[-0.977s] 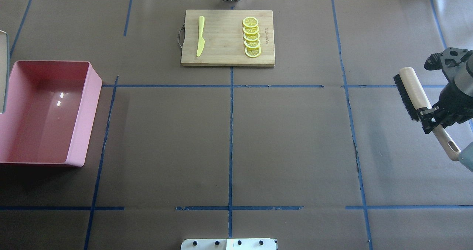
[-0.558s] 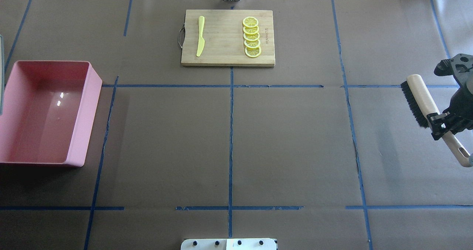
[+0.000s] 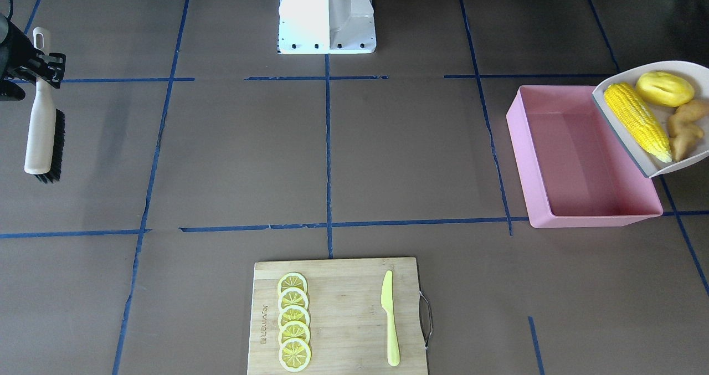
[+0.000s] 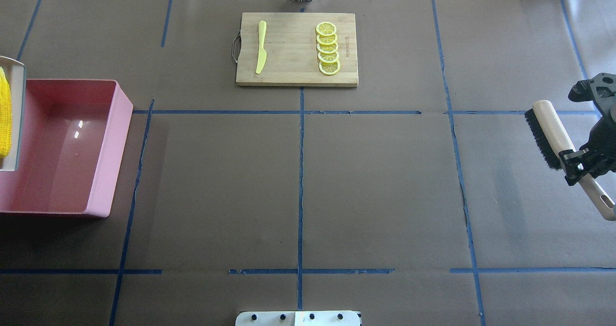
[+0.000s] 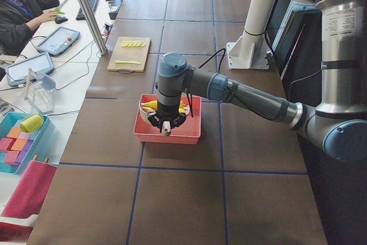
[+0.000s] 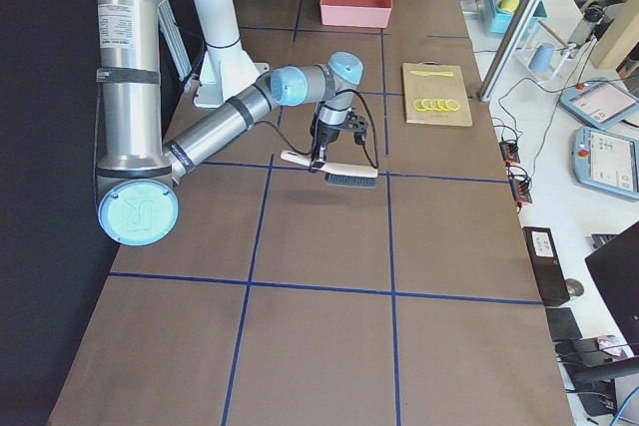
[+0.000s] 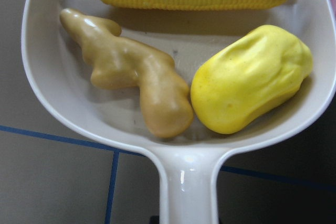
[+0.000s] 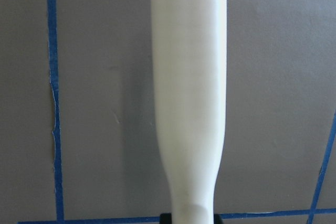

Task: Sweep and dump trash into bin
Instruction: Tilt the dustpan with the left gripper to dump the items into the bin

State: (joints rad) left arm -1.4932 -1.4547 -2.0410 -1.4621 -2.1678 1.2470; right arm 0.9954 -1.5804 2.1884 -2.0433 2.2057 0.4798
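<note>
The table point(image 4: 385, 196) is covered in brown paper marked into squares with blue tape. The left arm point(image 5: 252, 98) reaches out over the pink bin point(image 3: 595, 221), which sits at the robot's left end of the table. The right arm point(image 6: 230, 117) stretches toward the opposite end. Both arms carry a printed label near the shoulder, too small to read.

A wooden cutting board point(image 3: 343, 308) lies at the far middle. It has 1 line of branded lettering along its edge that cannot be made out.

The beige dustpan point(image 7: 52, 87) hangs above the bin's outer end with its open lip over the bin's inside. It holds all 3 pieces of trash. The corn cob point(image 3: 637, 121) lies along the lip. Behind it, the yellow fruit point(image 3: 664, 88) and the ginger root point(image 3: 686, 124) touch each other.

The pan's handle runs back to the left gripper point(image 5: 166, 123), whose fingers are closed partway, gripping it. The right gripper point(image 3: 47, 65) is clenched on the handle of a brush point(image 3: 41, 131), held clear of the table.

5 lemon slices point(image 3: 293, 322) overlap in a row on the board, well apart from the yellow-green knife point(image 3: 390, 319).

The overhead view catches only a sliver of pan and corn at its left edge, while the front-facing view shows the full load. The right wrist view shows only the brush handle over the paper.
</note>
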